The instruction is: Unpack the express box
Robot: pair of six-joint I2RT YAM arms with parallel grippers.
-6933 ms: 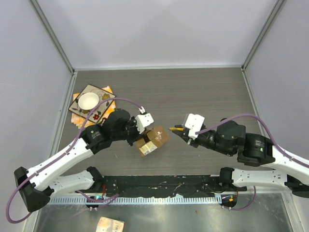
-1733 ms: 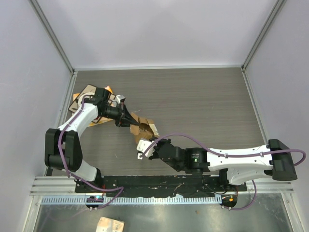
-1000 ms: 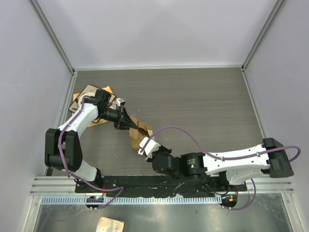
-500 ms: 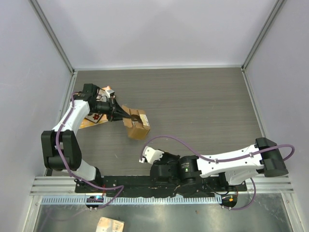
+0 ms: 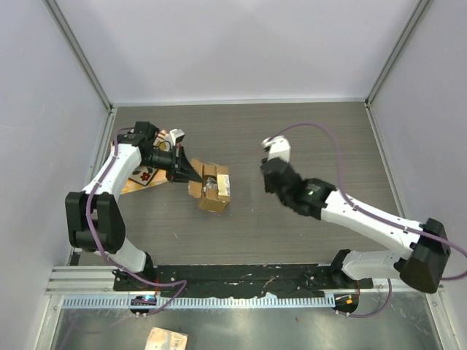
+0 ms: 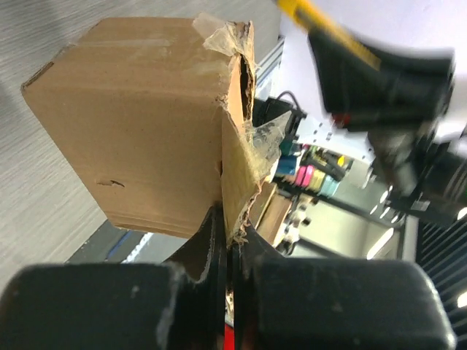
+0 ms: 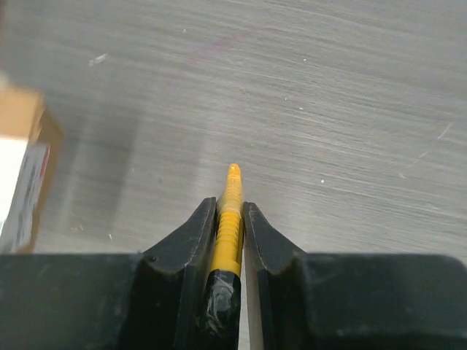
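Express box (image 5: 210,187) sits left of the table's (image 5: 314,138) middle in the overhead view, held up off the wood by my left gripper and tilted a little. At its 10 o'clock lies the flat brown-and-orange card (image 5: 139,179), mostly covered by my left arm, so I cannot make out what stands on it.

My left gripper (image 5: 191,172) comes in from the box's 10 o'clock with its jaws pressed almost together on a torn cardboard flap. My left wrist view shows that flap pulled away from the box wall, with ragged clear tape hanging at the corner.

I judge the seal to be cut or torn along at least one edge, so the opening is under way. The flaps are not yet folded fully back, and nothing has been taken out.

At the box's 3 o'clock, well apart from it, my right gripper (image 7: 230,208) is clamped on the yellow utility knife (image 7: 228,226), tip pointing at bare table.

Hard to read:
- Whether anything is inside the box. The overhead view shows only a greyish patch between the flaps.
- Whether the knife's blade is out.
- The box itself in my right wrist view, where it is a blurred sliver at 9 o'clock.
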